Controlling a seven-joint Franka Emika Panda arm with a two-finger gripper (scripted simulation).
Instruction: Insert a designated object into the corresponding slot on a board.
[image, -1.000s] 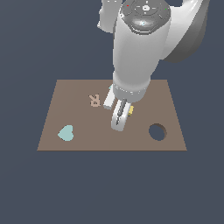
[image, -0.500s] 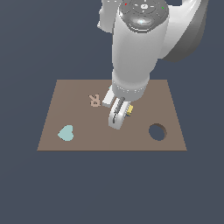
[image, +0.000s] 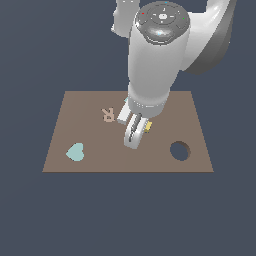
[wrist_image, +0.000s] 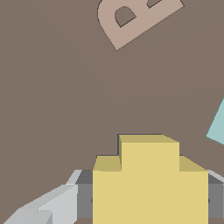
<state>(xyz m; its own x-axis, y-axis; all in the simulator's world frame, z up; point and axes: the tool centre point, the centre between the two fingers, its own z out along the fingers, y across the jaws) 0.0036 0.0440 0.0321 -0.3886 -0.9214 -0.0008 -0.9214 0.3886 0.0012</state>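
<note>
Jaws (image: 134, 136) are clamped on the yellow piece (wrist_image: 149, 183), which sits between them above the board (image: 90, 135).

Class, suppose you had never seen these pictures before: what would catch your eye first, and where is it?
The big white arm fills the exterior view's middle, its gripper down at the brown board. In the wrist view a yellow piece sits between the fingers, stepped in outline. On the board lie a tan letter R, a teal heart and a round dark hole.

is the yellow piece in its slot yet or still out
Out. The yellow piece sits between the fingers of the hand, over its matching slot; the slot's dark edge shows along its outline.
</note>
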